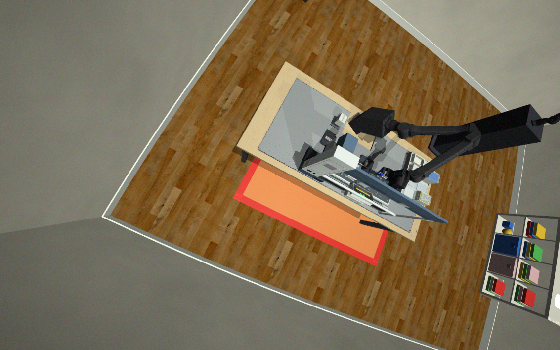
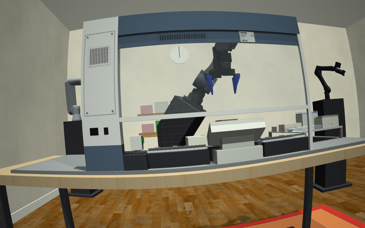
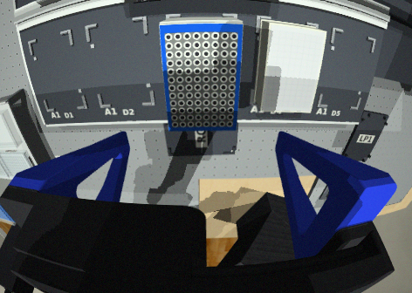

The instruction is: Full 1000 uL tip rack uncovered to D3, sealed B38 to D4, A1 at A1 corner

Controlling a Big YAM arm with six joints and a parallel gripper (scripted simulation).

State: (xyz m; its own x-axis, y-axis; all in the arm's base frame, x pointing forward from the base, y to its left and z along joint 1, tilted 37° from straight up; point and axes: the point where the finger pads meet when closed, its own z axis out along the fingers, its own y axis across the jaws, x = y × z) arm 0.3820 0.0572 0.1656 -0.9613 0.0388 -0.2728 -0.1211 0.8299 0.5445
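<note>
Your claw (image 3: pixel 201 177) hangs wide open, holding nothing. The tip rack (image 3: pixel 201 78) and sealed block (image 3: pixel 293 72) look stiff and boxy; I'd pinch across the long sides.

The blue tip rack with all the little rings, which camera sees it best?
The wrist view: it looks straight down on the blue tip rack, showing its rows of pale rings, beside the white sealed block. In the exterior view the machine's front hides it. In the top view it is too small to tell.
</note>
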